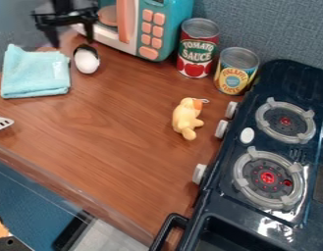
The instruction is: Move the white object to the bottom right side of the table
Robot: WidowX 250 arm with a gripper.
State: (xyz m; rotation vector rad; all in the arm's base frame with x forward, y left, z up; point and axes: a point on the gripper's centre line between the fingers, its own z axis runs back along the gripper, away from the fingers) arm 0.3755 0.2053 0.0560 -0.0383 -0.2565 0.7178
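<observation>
The black gripper [70, 41] hangs at the top left of the camera view, pointing down. Its two fingers are wide apart, with a big gap between them, and I see nothing held in that gap. The white object [87, 61] is round and has a black part on top. It is just below the finger on the right side of the view, very near its tip. I can't tell if that finger touches it.

Down and to the left of the fingers, a folded light blue cloth [36, 73] lies flat on the brown table [118, 137]. Farther down that way, at the edge of the view, is the end of a white tool with slots [1, 123].

To the right of the fingers is a blue-green toy microwave [167, 29] with pink buttons. Farther right, a red can [195, 59] stands up, and a yellow can [234, 76] stands next to it, a bit lower.

A soft yellow toy [185, 118] lies well away from the fingers, down and to the right. Farther still that way is the dark toy stove [226, 213], with two round burners, one above the other, and white knobs along its side.
</observation>
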